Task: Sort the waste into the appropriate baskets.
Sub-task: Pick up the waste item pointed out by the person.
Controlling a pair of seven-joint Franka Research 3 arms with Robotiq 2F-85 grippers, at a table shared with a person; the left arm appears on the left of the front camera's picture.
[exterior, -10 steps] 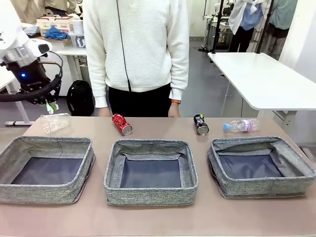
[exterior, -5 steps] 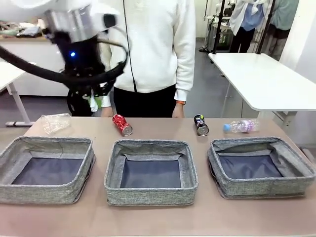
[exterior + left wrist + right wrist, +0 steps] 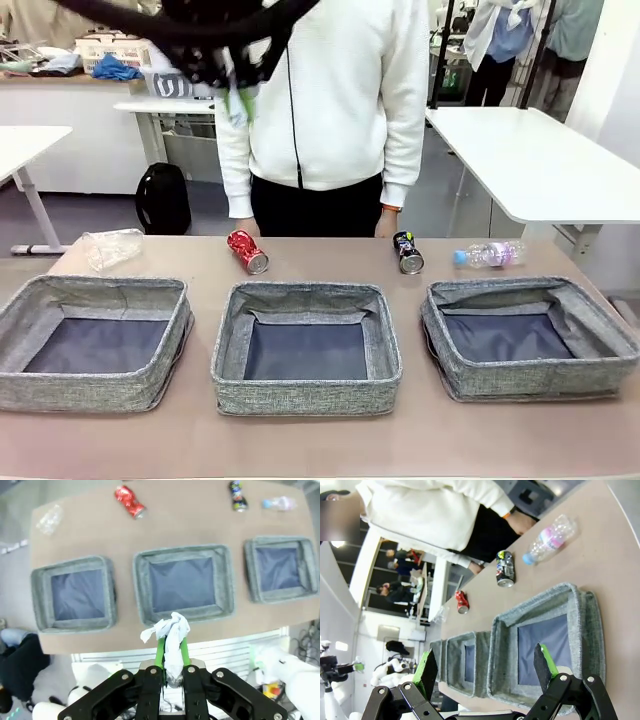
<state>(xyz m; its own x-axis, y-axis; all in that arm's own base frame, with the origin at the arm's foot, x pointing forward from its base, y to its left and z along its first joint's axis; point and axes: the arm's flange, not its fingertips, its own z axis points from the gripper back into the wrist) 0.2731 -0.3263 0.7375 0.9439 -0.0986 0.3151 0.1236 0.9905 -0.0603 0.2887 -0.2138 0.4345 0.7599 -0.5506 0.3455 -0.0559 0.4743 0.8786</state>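
- Front view: my left claw (image 3: 236, 92) is hanging high above the table (image 3: 300, 440). The three baskets (image 3: 300, 395) are lying empty, with the red can (image 3: 246, 251), dark printed can (image 3: 406, 252), pink-labelled bottle (image 3: 488, 255) and clear plastic cup waiting behind them.
- Left wrist view: that claw is pinching the crumpled white paper ball (image 3: 169, 632) above the middle basket's (image 3: 182, 551) near rim. I judge nothing is sorted yet.
- Right wrist view: my right claw (image 3: 485, 665) is standing spread and empty off the near side of the right basket (image 3: 590, 630).

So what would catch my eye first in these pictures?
The left gripper hangs high above the table, pinching a crumpled paper ball. Below, three grey baskets stand in a row, with a red can, a dark can, a clear plastic cup and a small bottle lying beyond them, by a person in white.
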